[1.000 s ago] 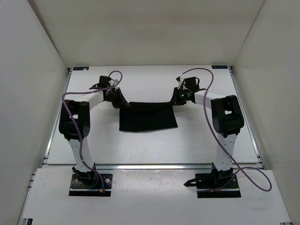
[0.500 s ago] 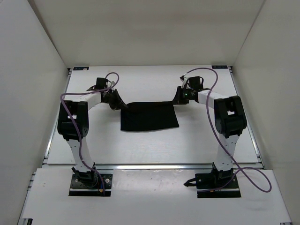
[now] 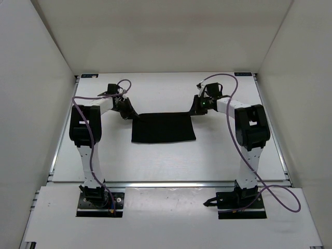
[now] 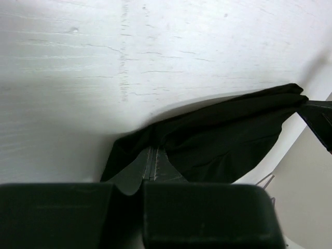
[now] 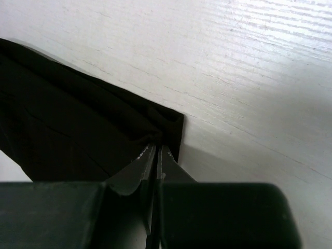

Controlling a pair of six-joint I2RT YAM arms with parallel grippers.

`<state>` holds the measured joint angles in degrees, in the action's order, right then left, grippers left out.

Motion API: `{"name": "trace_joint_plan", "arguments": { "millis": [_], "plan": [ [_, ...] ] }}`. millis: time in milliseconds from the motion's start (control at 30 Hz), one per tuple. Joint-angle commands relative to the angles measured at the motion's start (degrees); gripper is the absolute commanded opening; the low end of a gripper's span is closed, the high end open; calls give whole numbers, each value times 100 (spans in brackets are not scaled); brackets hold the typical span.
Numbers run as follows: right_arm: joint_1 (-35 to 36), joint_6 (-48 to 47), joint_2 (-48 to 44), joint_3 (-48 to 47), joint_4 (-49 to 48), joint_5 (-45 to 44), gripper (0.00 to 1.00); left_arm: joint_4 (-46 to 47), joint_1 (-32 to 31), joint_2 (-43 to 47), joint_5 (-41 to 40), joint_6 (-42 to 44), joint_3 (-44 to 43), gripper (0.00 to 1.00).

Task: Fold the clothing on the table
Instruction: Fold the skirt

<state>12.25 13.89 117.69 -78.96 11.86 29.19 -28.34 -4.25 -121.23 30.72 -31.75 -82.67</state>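
The clothing [image 3: 163,128] is a plain black piece spread flat in the middle of the white table [image 3: 155,161], roughly rectangular. My left gripper [image 3: 129,113] is shut on its far left corner, and in the left wrist view the fabric [image 4: 223,135] bunches right at the closed fingertips [image 4: 151,155]. My right gripper [image 3: 192,112] is shut on the far right corner; the right wrist view shows that corner of the clothing [image 5: 67,124] pinched between the fingertips [image 5: 156,150]. Both held corners sit low, close to the table.
White upright walls [image 3: 41,62] enclose the table on the left, back and right. Metal rails [image 3: 171,183] edge the table near the arm bases. Purple cables [image 3: 83,111] loop along both arms.
The left gripper has carried its held corner lower; the right gripper has barely moved. The clothing's sagging far edge has pulled straight, and the piece now lies flatter.
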Motion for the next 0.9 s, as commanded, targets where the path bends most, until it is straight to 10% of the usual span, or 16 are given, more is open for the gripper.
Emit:
{"name": "trace_joint_plan", "arguments": {
  "millis": [0,133,267,433,867],
  "plan": [
    [-12,-106,193,-365,246,-141,0,-111,82,65,-110,107,-47,0],
    [-3,-237,299,-629,571,-97,4,-205,47,11,75,72,-336,4],
    [189,-352,54,-980,888,-650,32,-752,-207,90,-111,265,-1232,43],
    [225,-335,-307,-1306,1476,-1073,50,-339,-138,810,48,19,-892,43],
    [242,-115,-967,494,1311,-634,52,-129,12,2015,-224,599,1710,43]
  ]
}}
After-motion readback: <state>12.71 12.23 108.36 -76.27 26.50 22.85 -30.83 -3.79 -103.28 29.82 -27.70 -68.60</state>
